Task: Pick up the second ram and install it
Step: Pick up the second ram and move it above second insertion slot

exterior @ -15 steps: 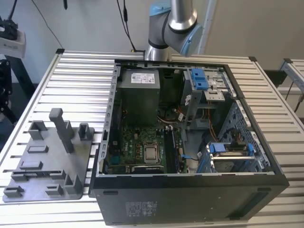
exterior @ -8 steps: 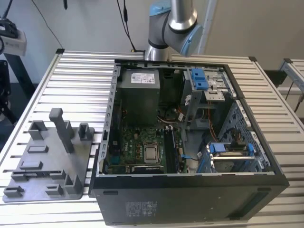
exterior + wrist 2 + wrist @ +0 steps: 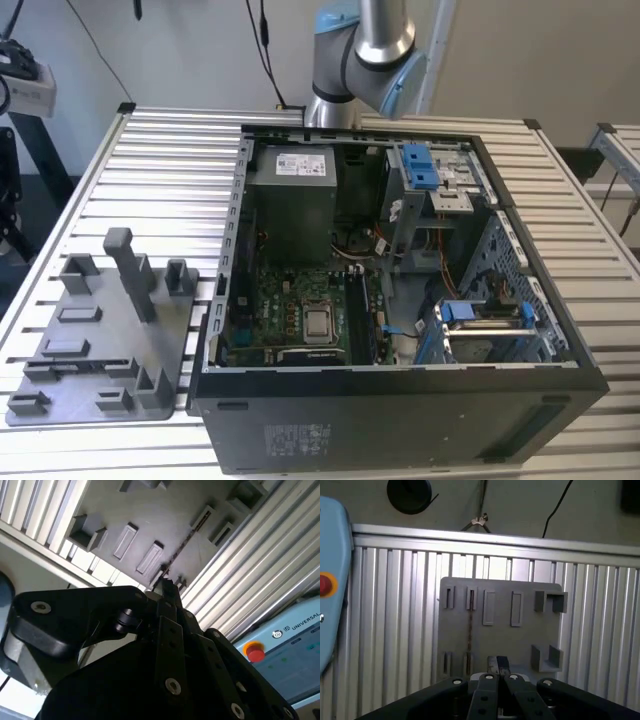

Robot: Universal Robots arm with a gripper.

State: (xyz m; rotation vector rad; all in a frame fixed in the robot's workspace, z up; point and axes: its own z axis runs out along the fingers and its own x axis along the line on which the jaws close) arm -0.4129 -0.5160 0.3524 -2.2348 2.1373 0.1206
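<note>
The second ram (image 3: 470,625) stands on its long edge in a slot of the grey fixture plate (image 3: 520,645), seen as a thin dark line. In the second wrist view the ram (image 3: 184,541) runs as a thin strip across the same plate (image 3: 150,520). My gripper (image 3: 499,665) hangs well above the plate's near edge, apart from the ram, its two fingertips (image 3: 169,584) pressed together with nothing between them. In the exterior view the fixture plate (image 3: 70,395) lies on the table at the exterior view's left of the open computer case (image 3: 400,420).
The case holds a green motherboard (image 3: 290,310), a power supply (image 3: 290,190) and blue drive brackets (image 3: 420,165). Upright grey posts (image 3: 130,270) rise from the fixture plate. A slatted aluminium table (image 3: 160,170) carries everything. A pendant with a red button (image 3: 255,652) lies beside the plate.
</note>
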